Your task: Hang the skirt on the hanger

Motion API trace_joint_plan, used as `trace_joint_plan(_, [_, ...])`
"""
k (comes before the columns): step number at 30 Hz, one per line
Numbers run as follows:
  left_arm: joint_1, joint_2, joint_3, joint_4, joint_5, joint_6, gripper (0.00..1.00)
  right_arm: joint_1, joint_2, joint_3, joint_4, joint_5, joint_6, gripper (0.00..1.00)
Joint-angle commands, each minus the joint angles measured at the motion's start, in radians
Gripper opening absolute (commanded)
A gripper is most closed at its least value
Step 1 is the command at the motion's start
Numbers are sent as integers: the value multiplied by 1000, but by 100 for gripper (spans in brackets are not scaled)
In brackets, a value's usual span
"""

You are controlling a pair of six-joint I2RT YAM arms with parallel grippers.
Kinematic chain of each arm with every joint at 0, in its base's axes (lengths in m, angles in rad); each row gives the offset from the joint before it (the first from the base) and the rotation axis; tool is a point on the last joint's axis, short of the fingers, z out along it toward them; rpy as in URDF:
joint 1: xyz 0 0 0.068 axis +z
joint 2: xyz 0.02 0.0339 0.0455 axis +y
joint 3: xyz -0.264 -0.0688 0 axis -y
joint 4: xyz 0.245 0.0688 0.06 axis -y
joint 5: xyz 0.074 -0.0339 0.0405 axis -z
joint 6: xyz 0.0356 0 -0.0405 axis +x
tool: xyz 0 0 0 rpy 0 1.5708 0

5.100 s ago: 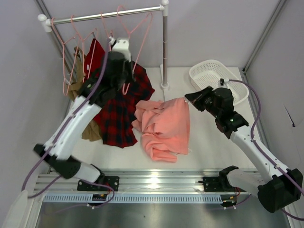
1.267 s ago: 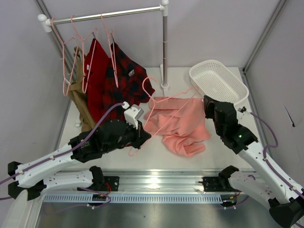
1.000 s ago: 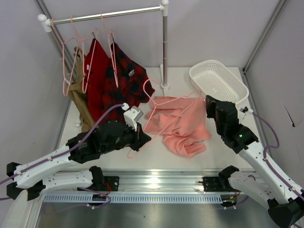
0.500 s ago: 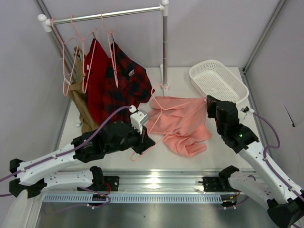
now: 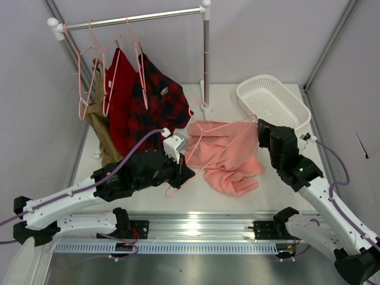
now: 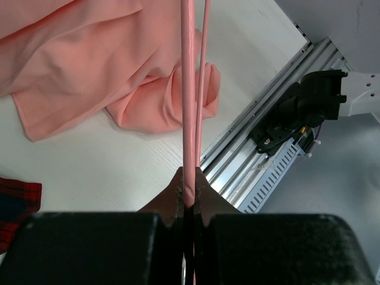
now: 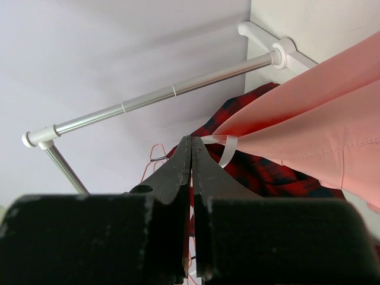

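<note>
The salmon-pink skirt (image 5: 228,157) lies bunched at the table's middle, with its upper right corner lifted. My right gripper (image 5: 261,126) is shut on that corner. In the right wrist view the cloth (image 7: 320,127) runs taut from the closed tips (image 7: 192,142), and a white ribbon loop (image 7: 227,149) hangs beside them. The pale-pink wire hanger (image 5: 202,132) lies slanted over the skirt, its hook toward the rail post. My left gripper (image 5: 180,173) is shut on the hanger's lower end. In the left wrist view the wire (image 6: 188,89) rises out of the closed jaws above the skirt (image 6: 89,59).
A silver rail (image 5: 136,18) at the back carries a red garment (image 5: 119,95) and a red-and-black plaid shirt (image 5: 157,104) on pink hangers (image 5: 86,71). Its post (image 5: 206,59) stands behind the skirt. A white basket (image 5: 273,101) sits back right. Tan cloth (image 5: 101,136) hangs at left.
My left gripper has carried the hanger down, toward the front and slightly right, so more of it lies over the skirt. The right gripper has moved right, holding the skirt's corner.
</note>
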Motion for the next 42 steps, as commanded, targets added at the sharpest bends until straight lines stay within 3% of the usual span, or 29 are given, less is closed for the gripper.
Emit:
trace_joint_plan(1, [-9,19,46,57,-30,-32,0,-1,-23,11,48,37,7,0])
trace_joint_plan(23, [-9,-31,-12,125,100,-68,0,-1,-6,-4,41,66,38,0])
trace_joint_plan(42, [-17,-7,-79,134,105,-110,0,-1,-8,6,57,71,42,0])
